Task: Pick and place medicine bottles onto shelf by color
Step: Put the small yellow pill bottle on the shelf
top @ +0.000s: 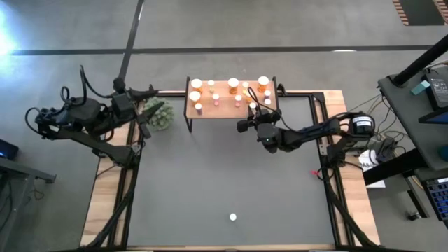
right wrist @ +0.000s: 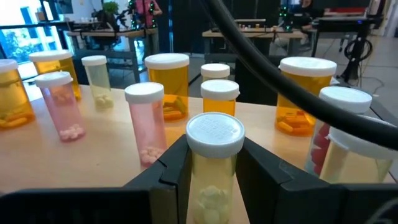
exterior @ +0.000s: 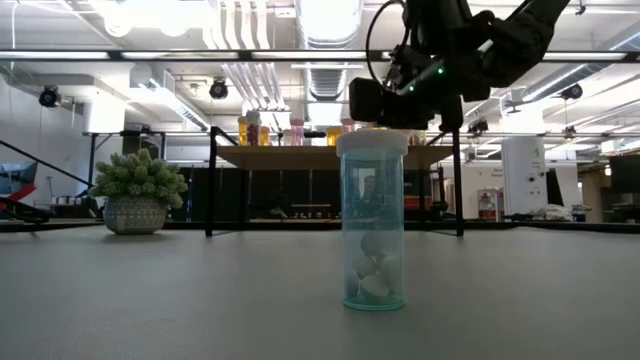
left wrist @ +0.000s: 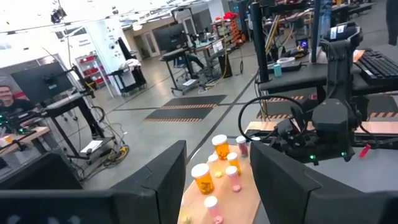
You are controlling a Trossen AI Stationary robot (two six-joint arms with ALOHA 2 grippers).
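Observation:
The light-wood shelf (top: 222,109) stands at the mat's far edge, with several orange, pink and pale bottles upright on it (right wrist: 166,84). At the shelf's near right edge, my right gripper (top: 252,113) is shut on a pale yellowish bottle with a white cap (right wrist: 214,134). One teal-tinted bottle (exterior: 372,220) stands alone on its base on the mat near the front edge (top: 233,217). My left gripper (left wrist: 217,180) hovers open at the far left, next to the plant, with nothing between its fingers. My right gripper pinches the yellowish bottle's body just below the cap (right wrist: 211,174) between its two fingers (right wrist: 171,180). The fingers come level from the table's near side, one on each flank. The bottle stands upright. Its base is out of view.
A green spiky plant in a pot (top: 157,113) sits on the table left of the shelf, close to my left gripper. The shelf's thin black legs (exterior: 211,180) rise from the mat. The dark mat (top: 210,182) lies open between shelf and lone bottle.

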